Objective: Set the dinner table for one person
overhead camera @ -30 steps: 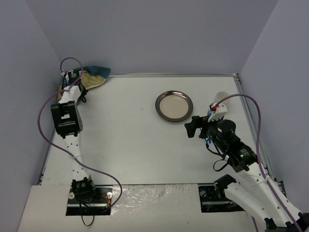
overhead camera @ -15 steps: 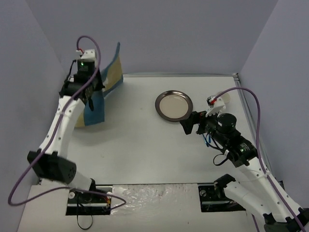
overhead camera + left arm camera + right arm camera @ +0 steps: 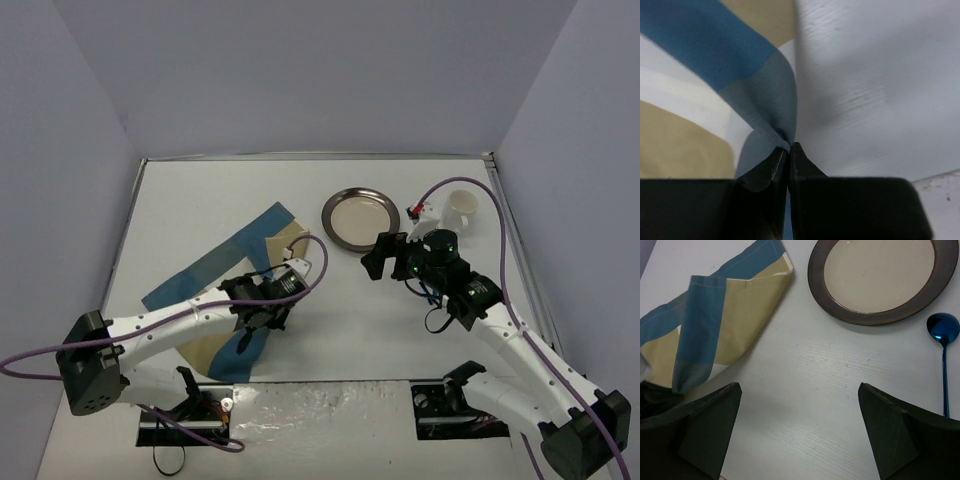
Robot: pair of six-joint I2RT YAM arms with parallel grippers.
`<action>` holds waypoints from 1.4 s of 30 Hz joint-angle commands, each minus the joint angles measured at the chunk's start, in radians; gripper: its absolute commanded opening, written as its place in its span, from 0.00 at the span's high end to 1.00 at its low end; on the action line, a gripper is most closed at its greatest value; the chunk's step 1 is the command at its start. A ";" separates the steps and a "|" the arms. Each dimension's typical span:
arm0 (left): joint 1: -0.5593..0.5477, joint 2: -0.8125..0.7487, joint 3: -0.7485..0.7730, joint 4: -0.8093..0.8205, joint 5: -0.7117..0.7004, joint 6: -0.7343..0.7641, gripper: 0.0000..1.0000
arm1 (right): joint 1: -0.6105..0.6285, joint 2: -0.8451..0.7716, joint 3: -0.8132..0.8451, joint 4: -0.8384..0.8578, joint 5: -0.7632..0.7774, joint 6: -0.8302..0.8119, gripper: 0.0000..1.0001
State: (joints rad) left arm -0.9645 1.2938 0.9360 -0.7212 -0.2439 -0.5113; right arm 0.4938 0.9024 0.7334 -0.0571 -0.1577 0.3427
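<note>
The blue-and-tan checked placemat [image 3: 215, 270] lies partly spread and creased on the white dinner table [image 3: 200, 200], left of centre. My left gripper [image 3: 254, 318] is shut on a pinched fold of it; in the left wrist view the cloth [image 3: 715, 90] bunches at the closed fingertips [image 3: 788, 147]. My right gripper [image 3: 383, 258] is open and empty just near of the brown-rimmed plate [image 3: 360, 219]. In the right wrist view its fingers [image 3: 799, 386] frame bare table, with the plate [image 3: 880, 277], placemat [image 3: 715, 325] and a blue spoon [image 3: 944, 355] ahead.
A white cup [image 3: 461, 205] stands at the far right, beside the plate. Grey walls enclose the table on the left, back and right. The arm bases sit on the foil-covered near edge [image 3: 320, 400].
My left arm swung from the far left corner, carrying the placemat, and brought it down left of centre. My right gripper moved slightly left toward the plate.
</note>
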 commanded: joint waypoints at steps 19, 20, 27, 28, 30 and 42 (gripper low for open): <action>-0.423 0.020 0.116 0.142 -0.287 -0.134 0.21 | 0.019 0.235 0.028 0.197 0.031 0.023 0.00; -0.415 -0.026 0.094 0.163 -0.290 -0.147 0.09 | 0.021 0.246 0.033 0.196 0.029 0.018 0.00; -0.198 -0.286 -0.099 0.201 -0.235 -0.339 0.03 | 0.088 0.362 0.119 0.187 0.052 -0.032 0.01; -0.142 -0.313 -0.128 0.191 -0.211 -0.379 0.03 | 0.107 0.392 0.137 0.182 0.060 -0.044 0.02; -0.028 -0.364 -0.182 0.171 -0.165 -0.449 0.03 | 0.149 0.450 0.172 0.173 0.080 -0.066 0.03; 0.509 -0.245 -0.346 0.287 0.015 -0.525 0.03 | 0.444 0.790 0.408 0.132 0.225 -0.119 0.17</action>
State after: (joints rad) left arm -0.5602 0.9643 0.5856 -0.5463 -0.2857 -1.0073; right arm 0.8566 1.6303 1.0362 0.0585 -0.0288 0.2582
